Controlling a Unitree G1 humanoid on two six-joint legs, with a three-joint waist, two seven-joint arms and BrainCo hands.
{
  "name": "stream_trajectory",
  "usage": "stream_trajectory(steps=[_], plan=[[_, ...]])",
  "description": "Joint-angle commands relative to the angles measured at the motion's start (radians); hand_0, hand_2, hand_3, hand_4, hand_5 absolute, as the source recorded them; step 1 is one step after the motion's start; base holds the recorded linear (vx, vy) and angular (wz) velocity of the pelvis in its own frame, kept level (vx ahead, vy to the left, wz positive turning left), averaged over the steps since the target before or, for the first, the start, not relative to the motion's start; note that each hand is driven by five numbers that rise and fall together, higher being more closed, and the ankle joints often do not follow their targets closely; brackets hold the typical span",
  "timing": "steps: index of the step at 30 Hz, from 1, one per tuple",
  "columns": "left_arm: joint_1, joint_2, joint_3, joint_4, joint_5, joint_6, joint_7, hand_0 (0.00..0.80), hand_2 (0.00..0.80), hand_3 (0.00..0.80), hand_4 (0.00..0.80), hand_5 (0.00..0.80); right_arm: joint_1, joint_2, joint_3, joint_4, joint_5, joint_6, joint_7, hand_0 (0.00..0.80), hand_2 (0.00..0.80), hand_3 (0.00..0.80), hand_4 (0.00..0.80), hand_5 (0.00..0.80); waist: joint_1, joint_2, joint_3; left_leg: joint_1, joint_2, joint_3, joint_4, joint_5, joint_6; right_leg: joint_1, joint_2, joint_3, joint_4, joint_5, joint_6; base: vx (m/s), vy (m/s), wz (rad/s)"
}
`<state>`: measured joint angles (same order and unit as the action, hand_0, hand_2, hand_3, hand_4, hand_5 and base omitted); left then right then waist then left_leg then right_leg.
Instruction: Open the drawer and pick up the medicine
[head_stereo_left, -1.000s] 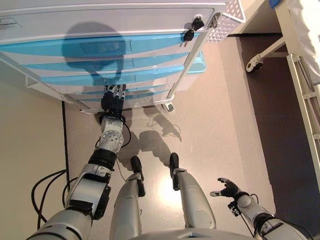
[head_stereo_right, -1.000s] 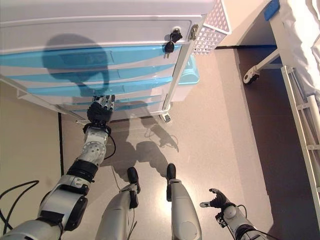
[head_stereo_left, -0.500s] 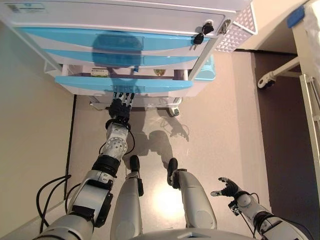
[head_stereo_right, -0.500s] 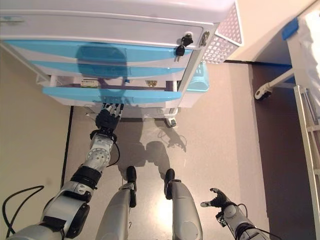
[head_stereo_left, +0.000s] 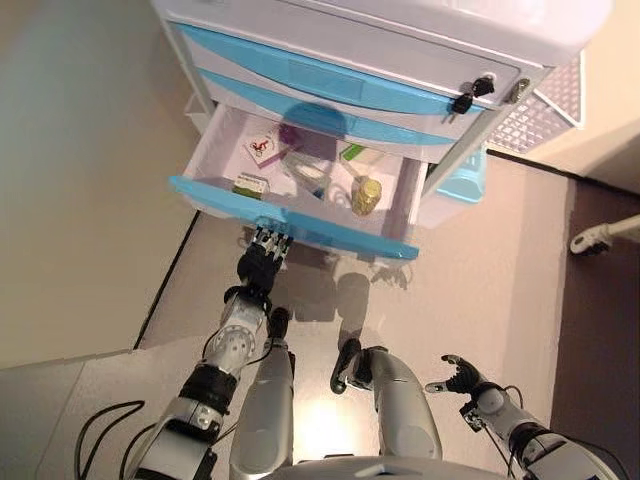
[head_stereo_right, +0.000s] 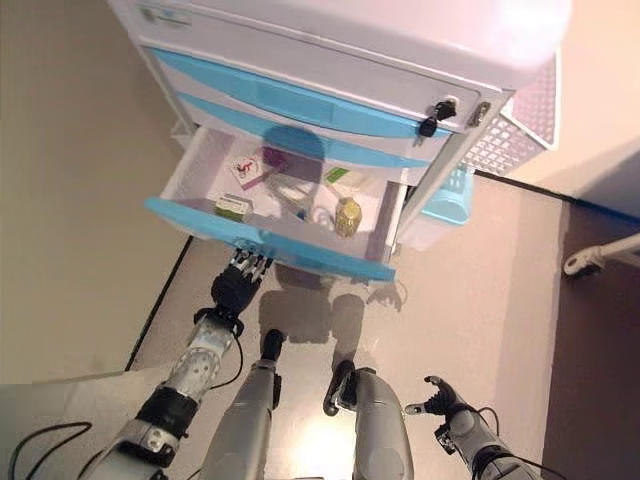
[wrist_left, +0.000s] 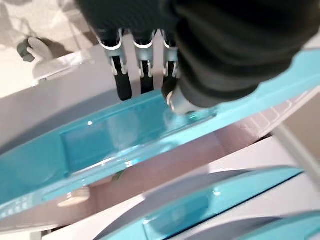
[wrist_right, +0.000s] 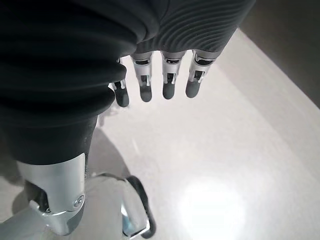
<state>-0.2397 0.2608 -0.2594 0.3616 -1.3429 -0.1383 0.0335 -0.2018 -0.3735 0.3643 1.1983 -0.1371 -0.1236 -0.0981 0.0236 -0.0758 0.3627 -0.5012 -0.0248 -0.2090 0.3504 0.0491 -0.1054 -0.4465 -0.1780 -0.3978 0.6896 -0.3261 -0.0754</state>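
Note:
The white cabinet's third drawer (head_stereo_left: 290, 218), with a blue front, stands pulled far out. Inside lie a yellow medicine bottle (head_stereo_left: 365, 195), a small green box (head_stereo_left: 250, 184), a white-and-pink box (head_stereo_left: 262, 146), a green-and-white box (head_stereo_left: 355, 153) and clear packets. My left hand (head_stereo_left: 262, 264) is just below the drawer front. In the left wrist view its fingers (wrist_left: 122, 87) lie behind the front's lower edge and its thumb (wrist_left: 176, 99) presses on the blue face (wrist_left: 115, 140), pinching it. My right hand (head_stereo_left: 458, 377) hangs low at the right, open and empty, fingers (wrist_right: 167, 82) over bare floor.
Two shut blue drawers (head_stereo_left: 330, 80) sit above the open one, with keys (head_stereo_left: 468, 97) hanging at the cabinet's right edge. A white perforated basket (head_stereo_left: 535, 115) and a light blue bin (head_stereo_left: 462, 185) hang on the cabinet's right side. A bed's caster (head_stereo_left: 598, 238) stands at the far right.
The drawer has come much further out, so its contents now show. My left hand has stayed at its front edge. The whole view has shifted as the camera moved.

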Motion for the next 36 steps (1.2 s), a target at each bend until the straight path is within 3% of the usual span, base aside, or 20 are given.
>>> stream_trajectory(steps=[1, 18, 25, 33, 34, 35, 36], plan=[[-0.101, 0.095, 0.143, -0.343, 0.030, -0.159, -0.207, 0.800, 0.800, 0.800, 0.800, 0.800, 0.072, -0.032, -0.005, 0.015, -0.020, 0.004, -0.011, 0.000, 0.000, 0.000, 0.000, 0.000, 0.046, 0.003, -0.104, -0.054, -0.097, 0.046, 0.123, -0.091, 0.100, 0.003, -0.001, 0.037, -0.078, 0.135, 0.059, -0.002, -0.005, 0.17], [0.252, 0.034, 0.307, -0.572, -0.007, -0.161, -0.265, 0.800, 0.800, 0.800, 0.800, 0.800, 0.086, -0.021, -0.060, 0.088, -0.073, 0.013, -0.016, 0.000, 0.000, 0.000, 0.000, 0.000, 0.146, 0.036, -0.122, 0.034, -0.122, -0.001, 0.128, -0.109, 0.108, 0.133, -0.049, -0.048, -0.071, 0.102, 0.066, 0.012, 0.006, 0.15], [0.302, 0.048, 0.308, -0.610, 0.028, -0.157, -0.247, 0.800, 0.800, 0.800, 0.800, 0.800, 0.078, -0.011, -0.053, 0.092, -0.078, 0.015, -0.023, 0.000, 0.000, 0.000, 0.000, 0.000, 0.161, 0.037, -0.137, 0.038, -0.124, -0.001, 0.110, -0.104, 0.111, 0.138, -0.050, -0.054, -0.083, 0.108, 0.071, 0.004, 0.007, 0.08], [0.355, 0.057, 0.296, -0.574, 0.080, -0.151, -0.194, 0.800, 0.800, 0.800, 0.800, 0.800, 0.068, -0.008, -0.055, 0.087, -0.061, 0.016, -0.037, 0.000, 0.000, 0.000, 0.000, 0.000, 0.162, 0.031, -0.147, 0.034, -0.117, 0.014, 0.087, -0.094, 0.116, 0.128, -0.045, -0.042, -0.110, 0.131, 0.082, 0.000, 0.000, 0.00], [0.380, 0.073, 0.287, -0.575, 0.112, -0.137, -0.176, 0.480, 0.480, 0.480, 0.480, 0.480, 0.068, -0.015, -0.059, 0.084, -0.057, 0.019, -0.042, 0.000, 0.000, 0.000, 0.000, 0.000, 0.158, 0.030, -0.148, 0.033, -0.114, 0.020, 0.085, -0.094, 0.118, 0.125, -0.042, -0.035, -0.116, 0.138, 0.086, 0.000, 0.000, 0.00], [0.381, 0.073, 0.287, -0.576, 0.112, -0.137, -0.176, 0.480, 0.480, 0.480, 0.480, 0.480, 0.068, -0.015, -0.059, 0.084, -0.057, 0.019, -0.042, 0.000, 0.000, 0.000, 0.000, 0.000, 0.159, 0.030, -0.149, 0.033, -0.114, 0.020, 0.085, -0.094, 0.118, 0.125, -0.042, -0.035, -0.116, 0.138, 0.086, 0.024, 0.025, -0.03], [0.404, 0.098, 0.282, -0.560, 0.157, -0.128, -0.151, 0.000, 0.000, 0.000, 0.000, 0.000, 0.069, -0.025, -0.063, 0.078, -0.054, 0.021, -0.045, 0.000, 0.000, 0.000, 0.000, 0.000, 0.152, 0.029, -0.148, 0.032, -0.108, 0.028, 0.090, -0.098, 0.122, 0.121, -0.040, -0.028, -0.119, 0.143, 0.090, 0.000, 0.000, 0.00]])
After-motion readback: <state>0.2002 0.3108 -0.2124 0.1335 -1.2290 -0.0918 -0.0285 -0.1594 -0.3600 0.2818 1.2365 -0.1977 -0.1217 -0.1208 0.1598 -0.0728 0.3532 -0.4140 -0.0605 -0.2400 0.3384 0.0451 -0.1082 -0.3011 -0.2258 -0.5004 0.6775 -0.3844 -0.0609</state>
